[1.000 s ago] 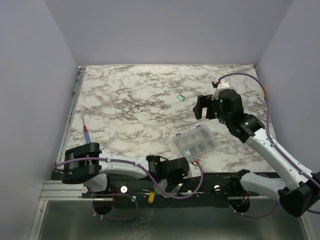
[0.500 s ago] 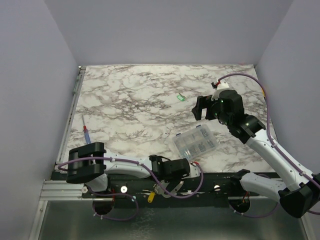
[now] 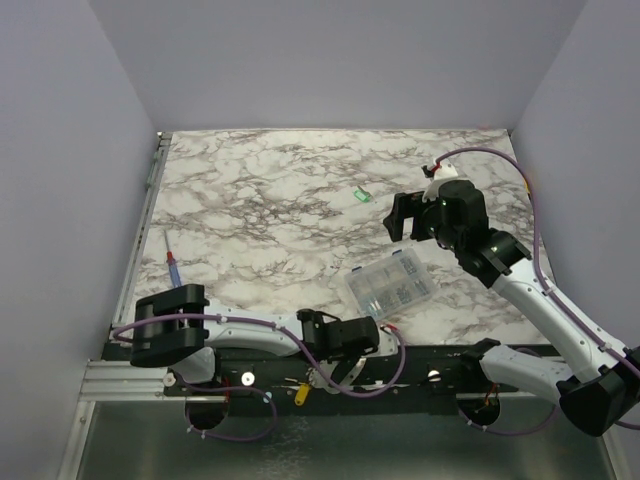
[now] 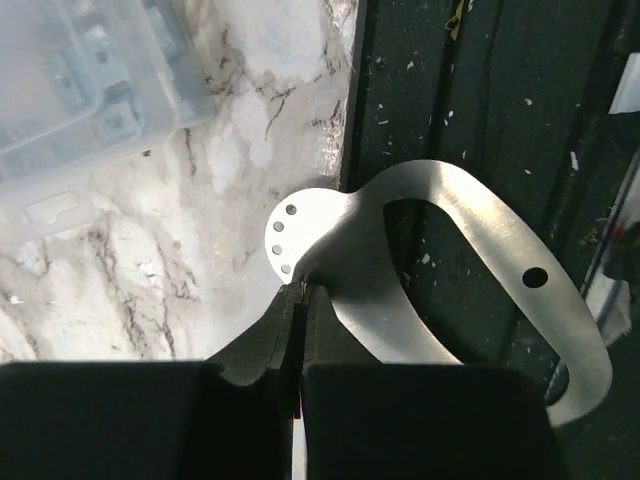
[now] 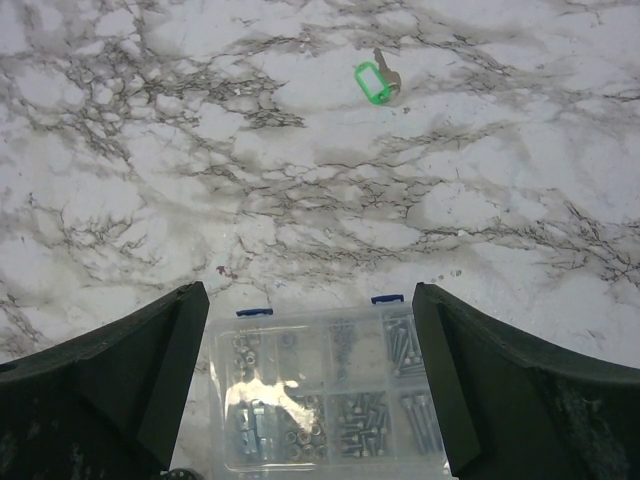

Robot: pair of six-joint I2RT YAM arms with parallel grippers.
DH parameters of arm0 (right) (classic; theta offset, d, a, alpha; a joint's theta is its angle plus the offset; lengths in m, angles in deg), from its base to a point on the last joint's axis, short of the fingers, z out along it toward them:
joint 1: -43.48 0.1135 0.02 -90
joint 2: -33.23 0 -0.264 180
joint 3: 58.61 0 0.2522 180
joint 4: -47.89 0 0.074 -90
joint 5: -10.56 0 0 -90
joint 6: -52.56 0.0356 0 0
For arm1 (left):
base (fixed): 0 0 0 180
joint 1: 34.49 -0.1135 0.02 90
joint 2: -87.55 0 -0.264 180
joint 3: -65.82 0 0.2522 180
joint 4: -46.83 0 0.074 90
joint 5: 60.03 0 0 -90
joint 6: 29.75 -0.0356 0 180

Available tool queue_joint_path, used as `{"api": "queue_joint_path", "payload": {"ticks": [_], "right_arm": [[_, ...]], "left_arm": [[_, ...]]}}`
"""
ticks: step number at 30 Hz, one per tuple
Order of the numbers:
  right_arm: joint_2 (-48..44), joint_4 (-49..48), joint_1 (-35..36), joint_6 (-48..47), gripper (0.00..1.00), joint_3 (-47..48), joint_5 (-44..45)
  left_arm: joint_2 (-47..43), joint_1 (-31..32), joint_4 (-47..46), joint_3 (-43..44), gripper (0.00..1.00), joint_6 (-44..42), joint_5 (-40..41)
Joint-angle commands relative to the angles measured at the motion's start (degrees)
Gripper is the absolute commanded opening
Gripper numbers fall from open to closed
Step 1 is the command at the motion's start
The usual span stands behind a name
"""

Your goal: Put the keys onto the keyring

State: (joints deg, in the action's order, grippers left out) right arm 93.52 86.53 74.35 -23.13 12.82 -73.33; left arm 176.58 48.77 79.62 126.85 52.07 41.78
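Where the marble table (image 3: 260,200) meets its left edge, a slim red-and-blue stick (image 3: 172,262) lies alone. On the dark base strip (image 3: 415,355) at the near edge, the yellow key (image 3: 302,393) rests just left of the left gripper (image 4: 297,295). The gripper's jaws are pressed together, with the tips at the rim of a curved silvery metal plate (image 4: 330,220). Whether they pinch the plate cannot be told. Right of centre, the green key (image 5: 376,82) lies flat on the marble. Nearer lies the clear compartment box (image 5: 330,400). The right gripper (image 5: 307,300) hangs above the box, jaws spread wide and holding nothing.
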Motion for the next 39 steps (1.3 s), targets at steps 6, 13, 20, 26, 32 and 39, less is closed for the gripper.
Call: {"api": "queue_joint_path", "payload": {"ticks": [6,13,20,26,32,39], "right_arm": [[-2.8,-2.2,-0.3,-0.5,0.94,-1.3,0.1],[-4.3,-3.6,-0.3,0.1,0.94,-2.3,0.9],[-0.8,-4.9,-0.3,0.8,0.92,-2.8,-5.7],[3.4,-6.8,-0.3,1.6,0.89,-3.3,-12.9],[6.1,-7.1,-0.3,2.8,0.88,-3.0,-10.8],[6.5,-6.0,-0.3,1.1,0.87,-4.3,-13.2]], "left_arm": [[-13.2,-6.5,4.0,3.8,0.00,2.6,0.5],[-17.8,-17.8,1.7,1.8,0.00,8.6,1.2],[-18.9,-30.2,-1.1,-1.2,0.00,18.3,3.6],[-12.0,-34.3,-1.3,0.5,0.00,32.5,2.7],[-2.2,-34.8,-6.2,1.3,0.00,36.0,2.8],[0.1,-38.9,-12.9,0.3,0.00,37.5,-3.2]]}}
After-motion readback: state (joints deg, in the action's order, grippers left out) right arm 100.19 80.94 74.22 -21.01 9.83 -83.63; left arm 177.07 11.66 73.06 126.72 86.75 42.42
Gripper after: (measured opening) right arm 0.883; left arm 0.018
